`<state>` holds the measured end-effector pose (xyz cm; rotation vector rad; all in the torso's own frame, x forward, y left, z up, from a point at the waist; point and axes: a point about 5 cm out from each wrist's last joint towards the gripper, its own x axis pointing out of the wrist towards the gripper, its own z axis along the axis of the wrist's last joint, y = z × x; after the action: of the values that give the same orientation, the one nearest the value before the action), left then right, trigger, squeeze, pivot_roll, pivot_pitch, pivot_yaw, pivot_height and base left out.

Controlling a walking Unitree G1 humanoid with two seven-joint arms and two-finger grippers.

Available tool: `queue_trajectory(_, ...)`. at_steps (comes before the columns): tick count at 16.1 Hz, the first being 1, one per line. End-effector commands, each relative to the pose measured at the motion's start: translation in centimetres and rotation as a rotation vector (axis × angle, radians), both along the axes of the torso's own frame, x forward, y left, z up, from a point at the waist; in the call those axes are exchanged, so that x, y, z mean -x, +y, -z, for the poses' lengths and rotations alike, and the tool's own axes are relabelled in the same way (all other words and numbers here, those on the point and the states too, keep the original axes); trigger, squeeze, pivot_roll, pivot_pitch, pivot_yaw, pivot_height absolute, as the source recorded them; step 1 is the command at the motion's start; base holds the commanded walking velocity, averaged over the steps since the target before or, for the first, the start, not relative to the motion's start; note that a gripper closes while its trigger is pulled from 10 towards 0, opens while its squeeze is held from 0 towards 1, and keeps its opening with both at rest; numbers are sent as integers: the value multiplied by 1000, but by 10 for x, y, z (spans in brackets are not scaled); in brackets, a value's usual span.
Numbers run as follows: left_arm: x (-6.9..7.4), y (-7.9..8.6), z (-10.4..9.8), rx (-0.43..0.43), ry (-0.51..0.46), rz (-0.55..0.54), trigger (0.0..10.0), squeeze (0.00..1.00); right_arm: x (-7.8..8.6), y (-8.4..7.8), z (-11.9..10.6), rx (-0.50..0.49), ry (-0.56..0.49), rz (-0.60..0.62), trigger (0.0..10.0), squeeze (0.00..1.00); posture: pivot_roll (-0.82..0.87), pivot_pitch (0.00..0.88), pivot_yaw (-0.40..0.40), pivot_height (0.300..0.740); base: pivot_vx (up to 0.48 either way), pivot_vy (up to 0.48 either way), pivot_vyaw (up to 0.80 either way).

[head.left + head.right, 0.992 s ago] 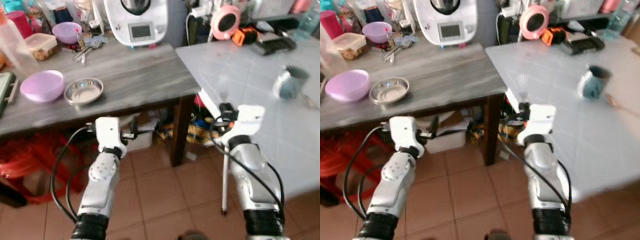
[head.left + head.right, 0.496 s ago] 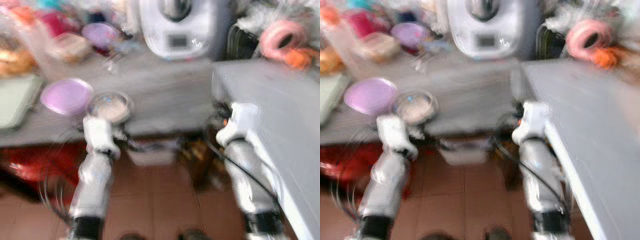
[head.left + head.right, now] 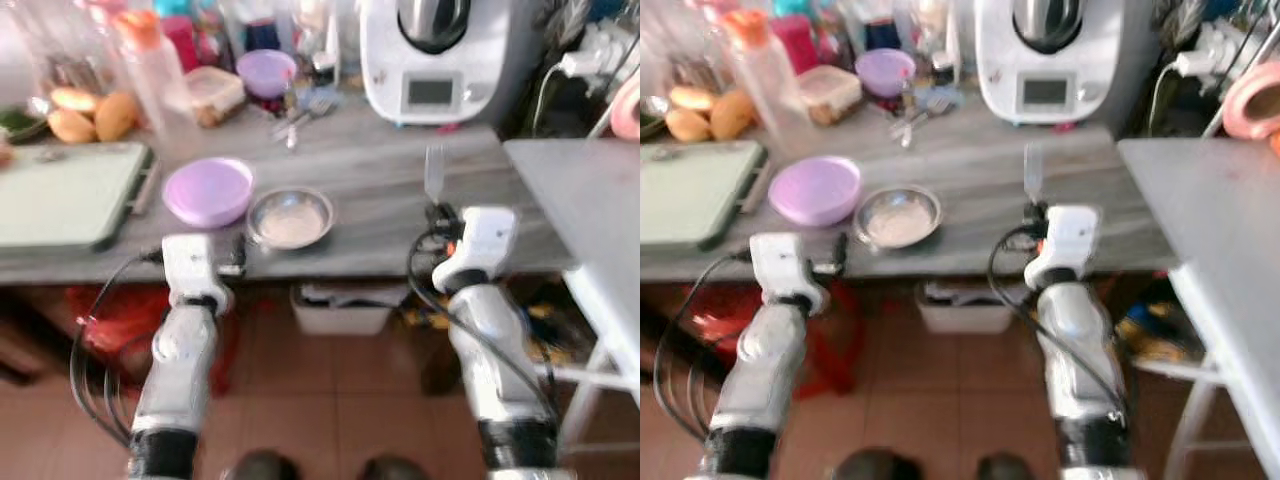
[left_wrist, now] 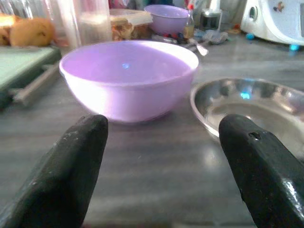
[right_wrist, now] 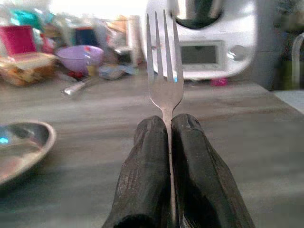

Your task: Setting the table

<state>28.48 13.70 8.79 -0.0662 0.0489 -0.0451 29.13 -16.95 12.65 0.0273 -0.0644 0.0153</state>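
Pinching a slim shiny metal fork (image 5: 164, 71), right gripper (image 5: 169, 137).

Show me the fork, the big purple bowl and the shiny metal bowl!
fork (image 5: 164, 71), right wrist view, on the tines above the shut fingers.
big purple bowl (image 4: 128, 78), left wrist view, on its inner wall.
shiny metal bowl (image 3: 290, 217), left eye view, on its inside bottom.
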Motion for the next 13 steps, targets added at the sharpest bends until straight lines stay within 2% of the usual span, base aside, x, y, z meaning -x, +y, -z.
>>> queue_trajectory(1,1,7,0,-13,5,-11,10000,0,-2,3,-6,-10,-26,0,10000,0,-39,0,37,740,0,480,0)
queue_trajectory(5,1,5,-2,-7,-8,4,10000,0,-2,-2,-6,-6,-28,22,10000,0,-41,0,40,740,0,478,0)
queue_trajectory(8,3,0,-6,-11,-42,39,10000,0,-5,-12,-7,-7,-29,58,10000,0,-42,0,42,740,0,0,0)
queue_trajectory(13,5,2,-7,-8,-55,45,10000,0,-4,-11,-5,-26,-16,66,10000,0,-41,0,40,740,49,0,0)
